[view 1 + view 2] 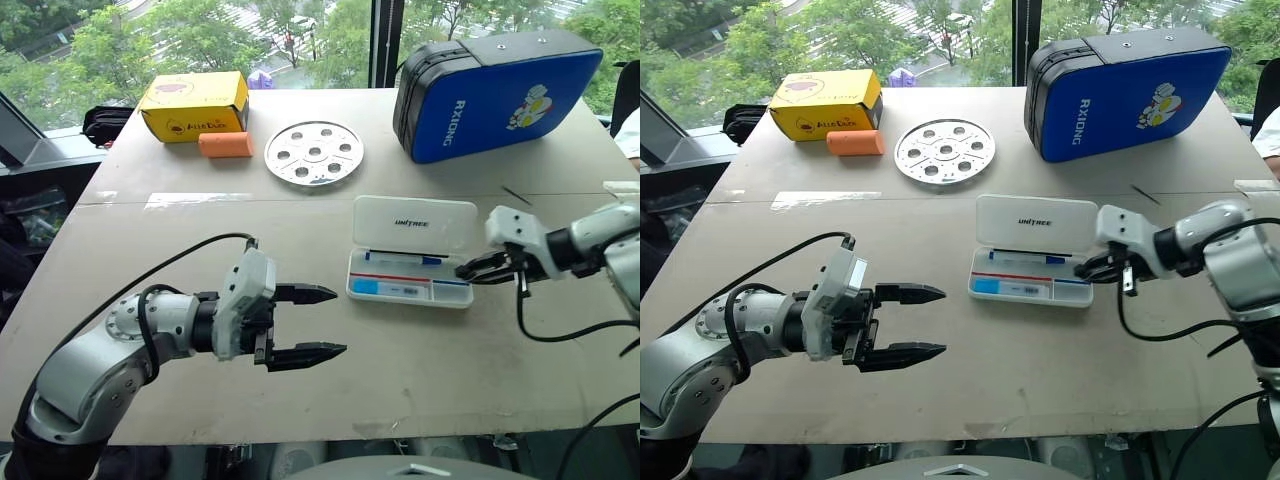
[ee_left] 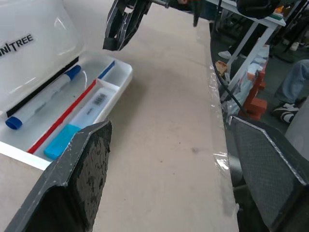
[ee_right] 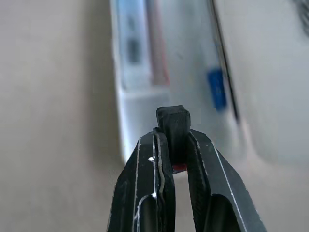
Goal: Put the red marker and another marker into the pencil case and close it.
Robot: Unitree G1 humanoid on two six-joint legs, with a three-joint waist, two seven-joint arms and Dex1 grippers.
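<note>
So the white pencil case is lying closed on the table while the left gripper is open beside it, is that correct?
Not quite: the pencil case lies open, lid raised, as the left eye view shows. The left gripper is indeed open beside it.

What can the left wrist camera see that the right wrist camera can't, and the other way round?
Left wrist view: the lid's UNITREE lettering, the table edge, a person's shoe, the open left gripper. Right wrist view: a black-ended thing with a red spot, pinched between shut fingers. Both: the right gripper, the open pencil case, its blue-capped marker and a red stick.
</note>
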